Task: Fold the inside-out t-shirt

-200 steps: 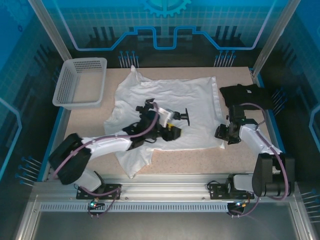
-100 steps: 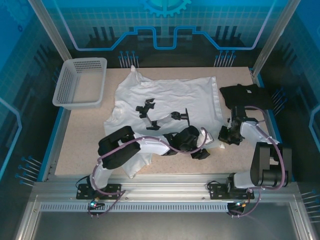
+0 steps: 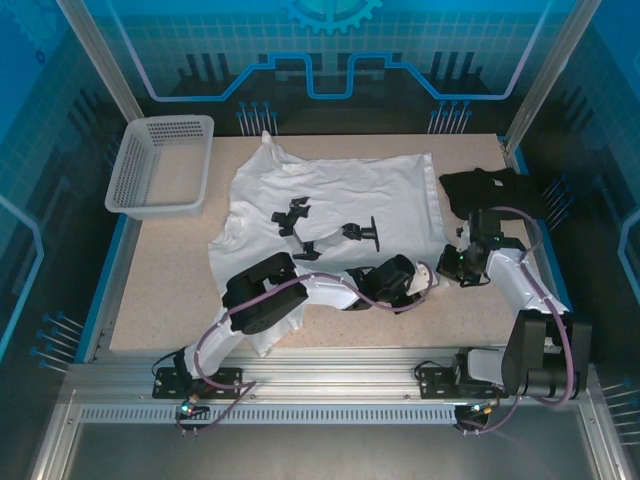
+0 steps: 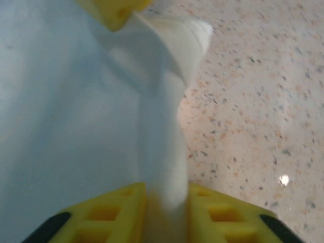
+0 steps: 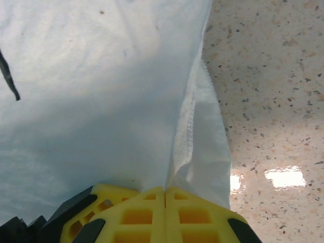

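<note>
The inside-out t-shirt (image 3: pixel 335 195) lies spread and wrinkled on the speckled table, white with small dark marks (image 3: pixel 362 232). My left arm reaches across its lower part, and my left gripper (image 3: pixel 427 276) sits at the shirt's near right corner. In the left wrist view the left gripper (image 4: pixel 164 191) is closing on a raised fold of the t-shirt (image 4: pixel 76 116). Close beside it, my right gripper (image 3: pixel 447 265) holds the same corner. In the right wrist view the right gripper (image 5: pixel 165 190) is shut on the stitched hem of the t-shirt (image 5: pixel 101 76).
A black folded garment (image 3: pixel 495 190) lies at the right edge, just behind my right arm. A white mesh basket (image 3: pixel 160 165) stands at the far left. Bare table (image 3: pixel 480 310) shows right of the shirt's corner. A yellow finger of the other gripper (image 4: pixel 114 10) shows in the left wrist view.
My left arm has swung right from the middle of the shirt to its near right corner and is closing on a fold. My right gripper has shut on the hem there.
</note>
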You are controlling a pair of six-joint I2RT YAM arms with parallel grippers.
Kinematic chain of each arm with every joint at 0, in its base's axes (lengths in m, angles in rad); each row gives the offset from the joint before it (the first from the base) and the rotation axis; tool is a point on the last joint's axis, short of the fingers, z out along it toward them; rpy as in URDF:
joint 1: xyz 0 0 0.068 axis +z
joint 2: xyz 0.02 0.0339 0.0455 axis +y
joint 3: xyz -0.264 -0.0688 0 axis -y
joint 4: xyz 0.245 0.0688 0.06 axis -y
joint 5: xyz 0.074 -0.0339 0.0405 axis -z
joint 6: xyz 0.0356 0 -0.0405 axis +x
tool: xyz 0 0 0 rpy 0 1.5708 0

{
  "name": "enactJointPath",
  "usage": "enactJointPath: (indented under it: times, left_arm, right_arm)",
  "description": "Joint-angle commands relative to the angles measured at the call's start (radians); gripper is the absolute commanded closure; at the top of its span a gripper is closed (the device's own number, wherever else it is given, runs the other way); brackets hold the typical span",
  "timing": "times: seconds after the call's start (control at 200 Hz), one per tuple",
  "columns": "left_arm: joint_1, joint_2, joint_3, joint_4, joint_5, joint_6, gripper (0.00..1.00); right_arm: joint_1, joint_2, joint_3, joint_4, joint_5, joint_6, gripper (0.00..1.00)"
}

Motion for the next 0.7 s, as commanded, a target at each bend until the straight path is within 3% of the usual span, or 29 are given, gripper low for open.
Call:
enactJointPath:
  times: [0.0, 0.065, 0.21, 0.36, 0.555, 0.695]
  left_arm:
    - [-0.001, -0.037, -0.053, 0.065, -0.016, -0.017, 0.87]
    - [0.003, -0.097, -0.117, 0.109, 0.001, -0.037, 1.0]
    - [0.062, -0.229, -0.268, 0.195, 0.137, -0.174, 1.0]
    - [0.138, -0.285, -0.378, 0.296, 0.258, -0.338, 1.0]
    - [0.2, -0.279, -0.431, 0.377, 0.319, -0.458, 1.0]
    - [0.211, -0.274, -0.433, 0.37, 0.31, -0.465, 1.0]
  right_arm:
    - [-0.007, -0.013, 0.036, -0.028, -0.083, -0.01, 1.0]
    - [-0.001, -0.007, 0.052, -0.015, -0.125, -0.014, 1.0]
    - [0.038, 0.05, 0.108, 0.022, -0.194, -0.045, 1.0]
    - [0.094, 0.204, 0.206, 0.071, -0.265, -0.086, 0.99]
    - [0.144, 0.426, 0.395, 0.012, -0.211, -0.125, 0.91]
    - [0.168, 0.382, 0.398, -0.018, -0.115, -0.118, 0.77]
